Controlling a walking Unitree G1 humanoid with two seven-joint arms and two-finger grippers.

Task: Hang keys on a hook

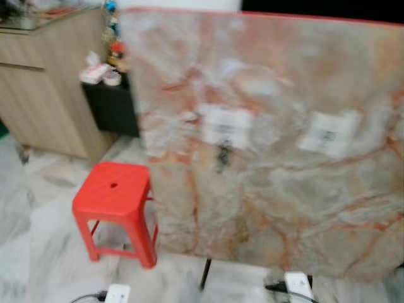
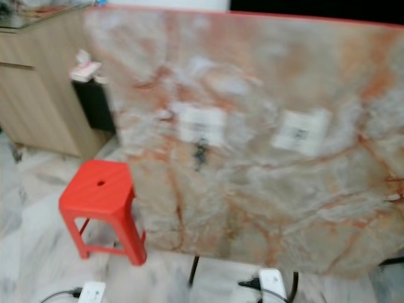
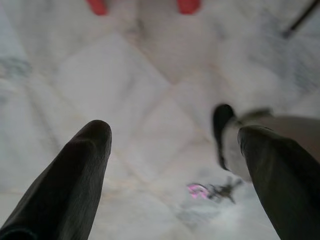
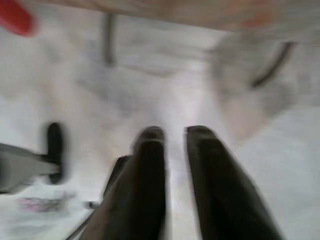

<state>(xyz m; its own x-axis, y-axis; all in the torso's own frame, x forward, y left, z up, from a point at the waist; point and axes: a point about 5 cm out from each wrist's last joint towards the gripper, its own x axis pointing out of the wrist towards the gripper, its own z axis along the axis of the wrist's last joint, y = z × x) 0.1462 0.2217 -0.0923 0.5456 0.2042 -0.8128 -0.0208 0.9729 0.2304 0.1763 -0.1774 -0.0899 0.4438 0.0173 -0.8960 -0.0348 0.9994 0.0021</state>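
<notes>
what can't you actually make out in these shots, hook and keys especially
- Hook: the small dark thing under a white label on the marbled pink-veined board is too blurred in the eye views to identify.
- Keys: the left wrist view shows a blurred pink-tagged cluster on the white marble floor; individual keys unreadable.
- White labels' print: smeared by motion blur.
- Red plastic stool: its far legs are hidden behind its seat.

Bright, even light; all views blurred, seemingly by motion.
</notes>
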